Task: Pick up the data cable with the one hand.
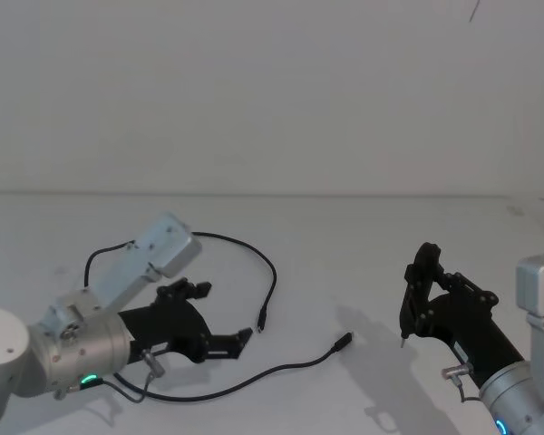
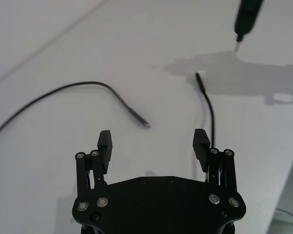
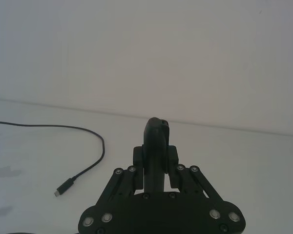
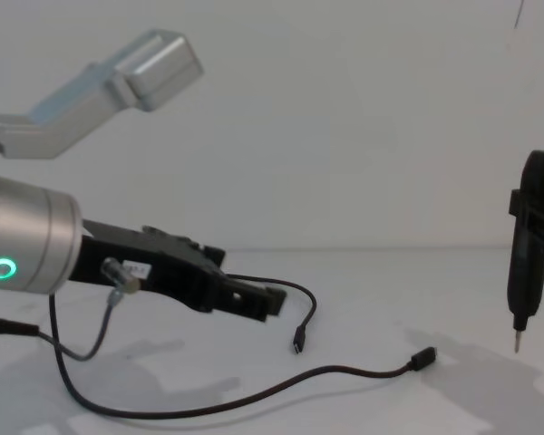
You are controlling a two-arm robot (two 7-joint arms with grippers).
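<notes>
- White table [image 1: 363, 236], bare wall.
- L gripper [image 1: 227, 311] lower left, jaws wide, empty; I'd centre data cable [image 1: 274, 275] btwn pads [image 2: 105, 141], then close.
- R gripper [image 1: 423, 294] lower right, parked w/ screwdriver [image 1: 406, 313].

Our left claw [image 1: 219, 314] reaches forward and low from a thick silver wrist (its ring glows green), with both fingers [image 2: 105, 141] spread wide apart. Our right claw [image 1: 428, 294] hangs higher on the right, angled downward, its fingers closed tight around a screwdriver [image 4: 524, 272].
</notes>
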